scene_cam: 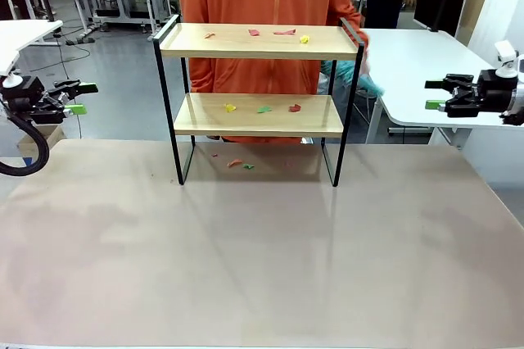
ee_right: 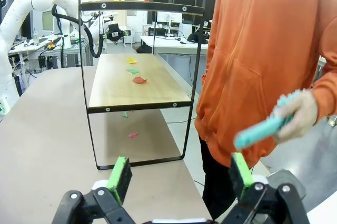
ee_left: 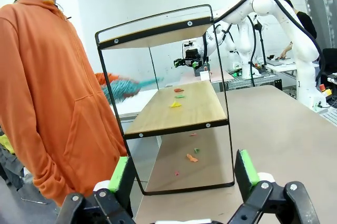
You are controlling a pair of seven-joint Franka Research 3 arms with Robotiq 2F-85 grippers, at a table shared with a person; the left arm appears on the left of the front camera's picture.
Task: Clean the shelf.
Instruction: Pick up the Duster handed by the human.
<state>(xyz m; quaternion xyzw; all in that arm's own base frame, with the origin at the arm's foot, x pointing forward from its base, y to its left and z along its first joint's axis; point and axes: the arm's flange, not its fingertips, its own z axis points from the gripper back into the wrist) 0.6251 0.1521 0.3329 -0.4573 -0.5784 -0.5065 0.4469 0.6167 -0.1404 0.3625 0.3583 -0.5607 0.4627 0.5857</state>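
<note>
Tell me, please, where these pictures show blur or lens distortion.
Right wrist view: the person's hand and the teal brush are smeared by motion; the shelf is sharp. Left wrist view: the wide lens bows the shelf's black frame, and the brush is blurred too. Front view: even light, shelf crisp.

Front camera faces the shelf [scene_cam: 258, 47] head-on — both wrist cameras see it endwise, from opposite sides

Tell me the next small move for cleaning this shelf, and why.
Probably the right gripper, open and empty, should reach toward the teal brush in the person's hand: coloured scraps lie on both shelf boards.
</note>
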